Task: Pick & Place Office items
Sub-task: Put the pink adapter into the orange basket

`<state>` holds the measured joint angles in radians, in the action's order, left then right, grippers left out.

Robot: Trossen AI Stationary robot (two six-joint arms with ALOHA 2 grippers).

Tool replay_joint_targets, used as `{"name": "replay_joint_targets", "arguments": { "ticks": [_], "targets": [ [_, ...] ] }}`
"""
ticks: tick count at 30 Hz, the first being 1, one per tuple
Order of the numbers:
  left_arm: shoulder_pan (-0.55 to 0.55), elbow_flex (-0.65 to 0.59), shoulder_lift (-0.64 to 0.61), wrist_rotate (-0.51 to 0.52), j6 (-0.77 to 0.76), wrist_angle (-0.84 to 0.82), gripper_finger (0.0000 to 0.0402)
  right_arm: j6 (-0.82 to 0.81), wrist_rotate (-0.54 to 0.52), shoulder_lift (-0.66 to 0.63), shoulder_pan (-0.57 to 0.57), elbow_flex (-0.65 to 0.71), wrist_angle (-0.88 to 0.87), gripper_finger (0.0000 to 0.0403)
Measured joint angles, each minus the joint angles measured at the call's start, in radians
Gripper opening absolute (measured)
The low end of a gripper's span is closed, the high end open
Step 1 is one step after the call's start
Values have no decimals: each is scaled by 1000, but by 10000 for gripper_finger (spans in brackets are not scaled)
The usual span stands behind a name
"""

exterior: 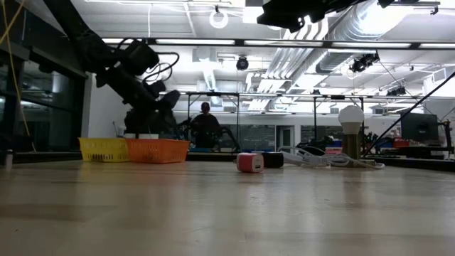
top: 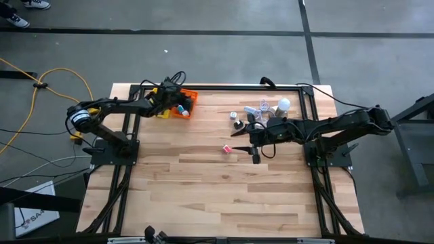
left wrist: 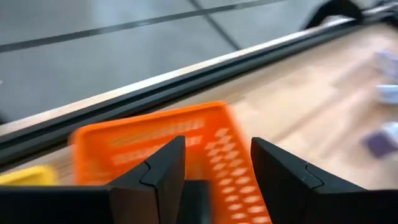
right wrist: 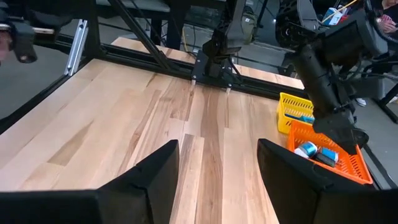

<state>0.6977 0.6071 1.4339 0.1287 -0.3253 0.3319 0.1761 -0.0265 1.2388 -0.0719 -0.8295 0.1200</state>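
Observation:
An orange basket [top: 184,108] stands by the table's far edge next to a yellow basket [top: 163,112]. It holds blue, light-blue and black office items [right wrist: 316,153]. My left gripper [top: 180,100] hangs open just above the orange basket [left wrist: 155,137], with nothing between its fingers. A pink-red piece [top: 226,148] lies on the table's middle, seen on its base in the low view [exterior: 249,162]. More small pieces [top: 252,111] lie farther back. My right gripper [top: 239,133] hovers open above the table near them, pointing toward the table's left, also holding nothing [right wrist: 217,180].
A round white light bulb [top: 283,105] and a white cable [exterior: 320,158] lie at the far right, behind my right arm. A black frame rail [top: 224,88] runs along the far edge. Bare wood [top: 224,196] fills the table's near half.

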Motion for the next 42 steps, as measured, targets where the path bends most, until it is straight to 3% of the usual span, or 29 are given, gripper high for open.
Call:
{"name": "replay_joint_targets", "arguments": {
  "ticks": [9, 19, 29, 35, 42],
  "targets": [
    [-114, 0, -29, -37, 136, 63, 177, -3, 0, 10, 0, 0, -30, 204],
    [-272, 0, -30, -36, 254, 157, 177, -126, -51, 26, 1, 1, -82, 204],
    [-476, 0, -30, -36, 326, 156, 177, -100, -59, 151, 0, 0, -124, 204],
    [-569, 0, -30, -19, 338, 156, 177, -152, -203, 220, -1, 0, -122, 204],
    [-616, 0, -30, -19, 338, 153, 177, -362, -313, 244, -14, 1, -116, 204]
  ]
}}
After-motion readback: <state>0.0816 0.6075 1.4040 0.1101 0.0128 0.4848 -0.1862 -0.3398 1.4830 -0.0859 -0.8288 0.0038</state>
